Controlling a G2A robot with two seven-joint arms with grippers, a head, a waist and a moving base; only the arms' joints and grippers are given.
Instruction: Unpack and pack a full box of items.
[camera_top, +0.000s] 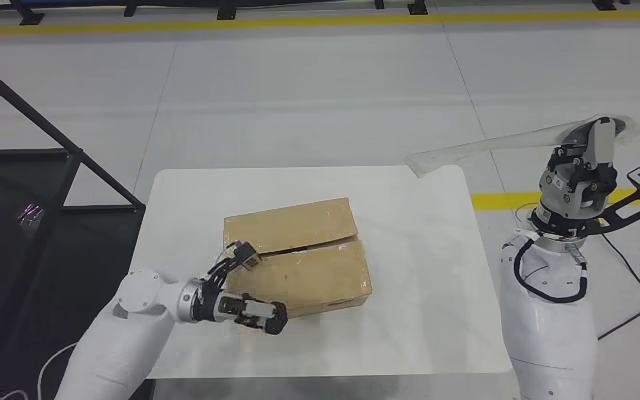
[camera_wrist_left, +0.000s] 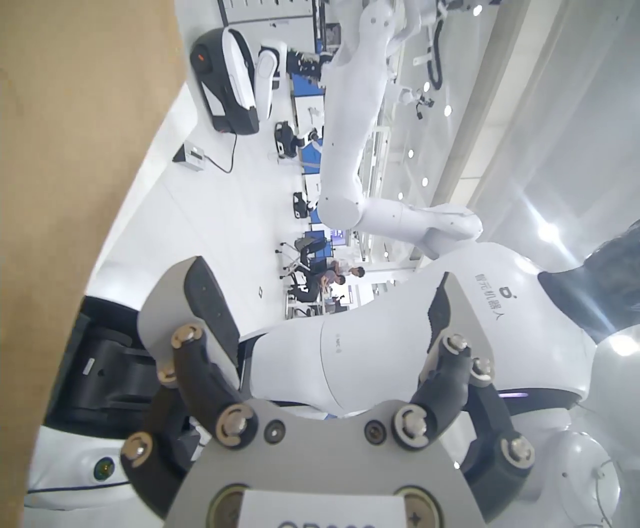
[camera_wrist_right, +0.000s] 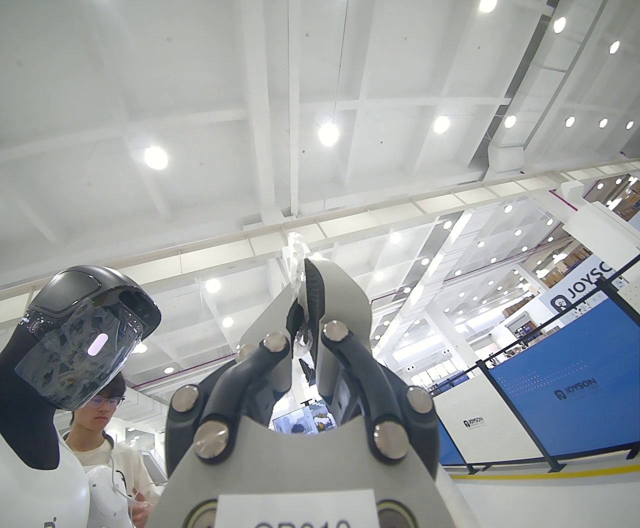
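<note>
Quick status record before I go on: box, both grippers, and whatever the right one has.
box: brown cardboard box, flaps closed, mid-way across the white table
left gripper: open, empty, beside the box's near corner
right gripper: raised beyond the table's side, shut on a clear plastic strip
strip: runs from that gripper toward the table's far corner

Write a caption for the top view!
Open left gripper by the cardboard box; right gripper holds a clear strip up.
</note>
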